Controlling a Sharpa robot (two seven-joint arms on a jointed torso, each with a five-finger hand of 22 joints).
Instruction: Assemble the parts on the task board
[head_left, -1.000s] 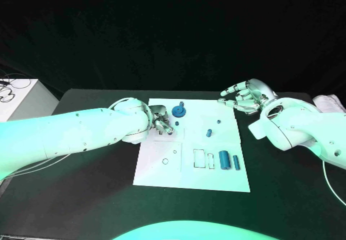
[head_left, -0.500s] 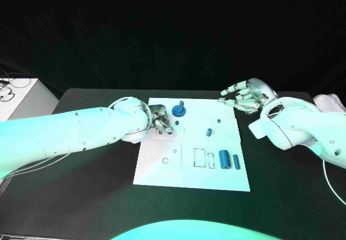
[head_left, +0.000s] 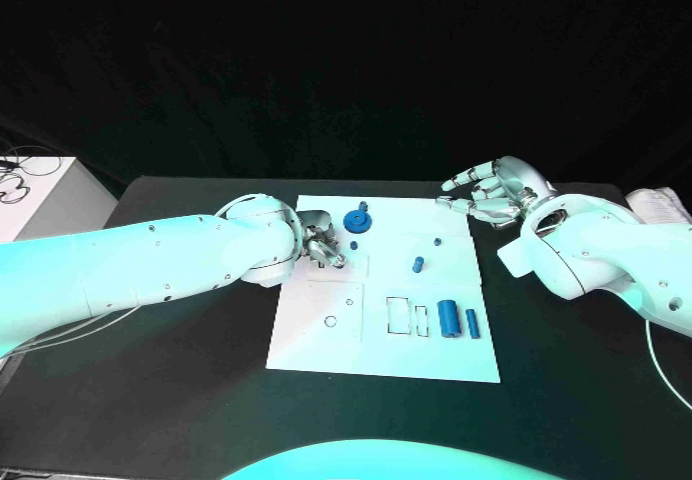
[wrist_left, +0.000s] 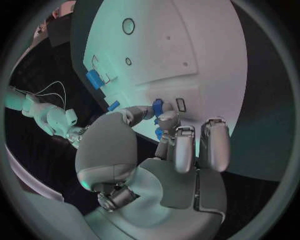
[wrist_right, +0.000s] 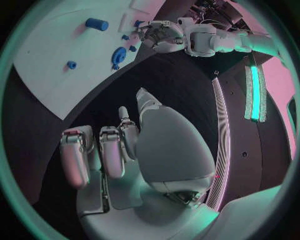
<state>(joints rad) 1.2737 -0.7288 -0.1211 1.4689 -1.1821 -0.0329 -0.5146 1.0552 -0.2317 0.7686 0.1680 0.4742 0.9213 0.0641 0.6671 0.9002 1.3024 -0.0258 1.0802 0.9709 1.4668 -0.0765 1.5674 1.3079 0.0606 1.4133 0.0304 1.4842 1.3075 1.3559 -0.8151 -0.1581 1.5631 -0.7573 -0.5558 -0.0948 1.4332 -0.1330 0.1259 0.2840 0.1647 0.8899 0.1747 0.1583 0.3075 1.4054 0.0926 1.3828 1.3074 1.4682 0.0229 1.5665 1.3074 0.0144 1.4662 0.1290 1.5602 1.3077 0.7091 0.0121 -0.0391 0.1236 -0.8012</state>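
Now, our left hand: it sits over the upper left part of the task board, fingers drawn together; the left wrist view shows a small blue part pinched at the fingertips, above the board's surface.
Our right hand: it hovers off the board's upper right corner, above the desk, fingers loosely curled and apart, holding nothing that we can see.
Parts on the board: a blue gear-like piece near the top centre, a small blue peg in the middle, a tiny blue piece just above and right of it, and two blue cylinders standing side by side near the right edge, beside two empty rectangular slots.
Step in hand, as we judge it: seating the pinched part into a socket at the upper left of the board.
Risk, misalignment: our own fingers hide the socket from the head view, so the part could go down tilted and jam.
Risk, slip: a light fingertip pinch on so small a piece could let it twist or drop when it is pressed.
Risk, knock: the gear-like piece lies near our left hand and a wide withdrawal could nudge it.
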